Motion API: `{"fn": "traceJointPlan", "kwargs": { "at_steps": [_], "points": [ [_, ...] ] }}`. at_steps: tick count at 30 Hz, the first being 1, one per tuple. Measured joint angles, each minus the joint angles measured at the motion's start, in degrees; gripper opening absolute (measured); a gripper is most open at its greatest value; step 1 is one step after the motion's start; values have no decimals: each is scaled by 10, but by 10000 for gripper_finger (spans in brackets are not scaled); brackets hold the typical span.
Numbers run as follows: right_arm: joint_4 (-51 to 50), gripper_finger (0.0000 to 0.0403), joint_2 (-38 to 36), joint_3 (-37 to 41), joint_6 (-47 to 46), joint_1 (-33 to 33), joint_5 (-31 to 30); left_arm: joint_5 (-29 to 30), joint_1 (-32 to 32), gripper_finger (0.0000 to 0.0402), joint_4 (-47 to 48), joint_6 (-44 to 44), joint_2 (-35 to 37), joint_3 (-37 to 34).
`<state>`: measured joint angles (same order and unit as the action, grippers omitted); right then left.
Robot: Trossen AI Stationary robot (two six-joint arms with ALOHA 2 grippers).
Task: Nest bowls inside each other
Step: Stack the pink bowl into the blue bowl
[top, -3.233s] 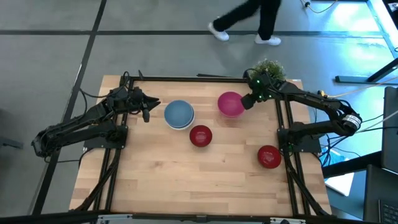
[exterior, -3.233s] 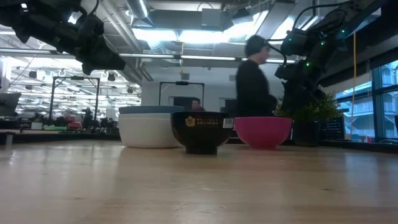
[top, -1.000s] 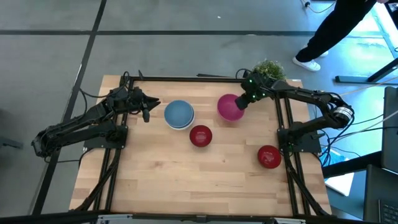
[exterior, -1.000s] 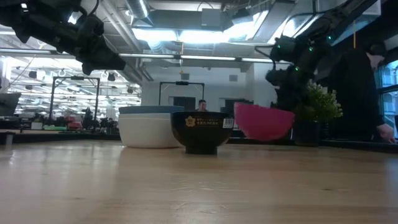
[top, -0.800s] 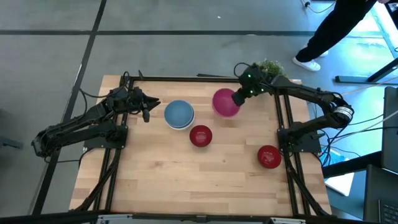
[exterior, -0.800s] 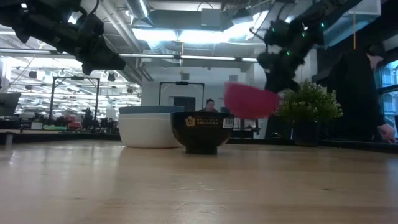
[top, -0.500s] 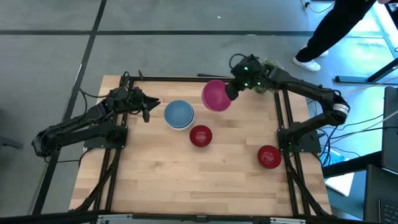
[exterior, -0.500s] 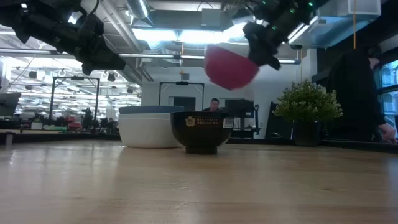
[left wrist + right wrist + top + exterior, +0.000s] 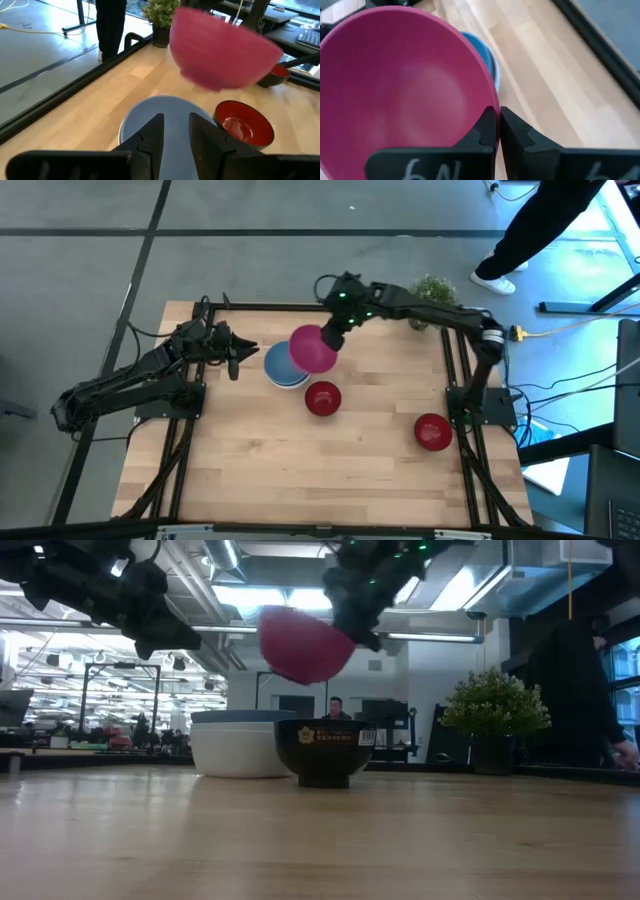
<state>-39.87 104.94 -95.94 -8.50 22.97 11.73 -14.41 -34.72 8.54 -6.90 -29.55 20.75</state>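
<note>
A magenta pink bowl (image 9: 313, 348) hangs in the air, tilted, with my right gripper (image 9: 333, 340) shut on it. It is over the right edge of a blue bowl (image 9: 278, 366), which sits inside a white bowl (image 9: 238, 748). A dark red bowl (image 9: 322, 398) rests on its foot near the table's middle, and another dark red bowl (image 9: 432, 431) stands at the right. My left gripper (image 9: 237, 350) hovers open just left of the blue bowl, with nothing between its fingers. My right gripper pinches the pink bowl's rim (image 9: 489, 98) on the side toward the table's far right, one finger inside the bowl and one outside. The fingers slant down from the far right. The bowl (image 9: 300, 645) is lifted clear and tilted, its opening still mostly up.
A small potted plant (image 9: 432, 288) stands at the table's far right corner. A person (image 9: 545, 220) stands on the floor beyond that corner. Bare wood (image 9: 300, 470) covers the near half of the table.
My right gripper has carried the pink bowl up and toward the table's left edge, from beside the plant to above the blue bowl's right edge. The bowl has stayed tilted in the shut fingers.
</note>
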Motion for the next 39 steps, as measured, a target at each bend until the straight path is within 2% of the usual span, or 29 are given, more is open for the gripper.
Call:
{"fn": "traceJointPlan", "kwargs": {
  "at_steps": [8,13,24,32,39],
  "points": [
    [-49,10,109,-139,18,-29,5,14,0,85,61,26,14,0],
    [-60,10,148,-188,28,-37,6,41,0,85,71,41,48,0],
    [-62,10,196,-201,28,-37,10,47,0,85,73,40,128,0],
    [-36,10,201,-201,30,-33,-25,47,0,85,73,40,139,0],
    [-33,10,203,-202,30,-24,-27,48,0,85,73,41,139,0]
  ]
}}
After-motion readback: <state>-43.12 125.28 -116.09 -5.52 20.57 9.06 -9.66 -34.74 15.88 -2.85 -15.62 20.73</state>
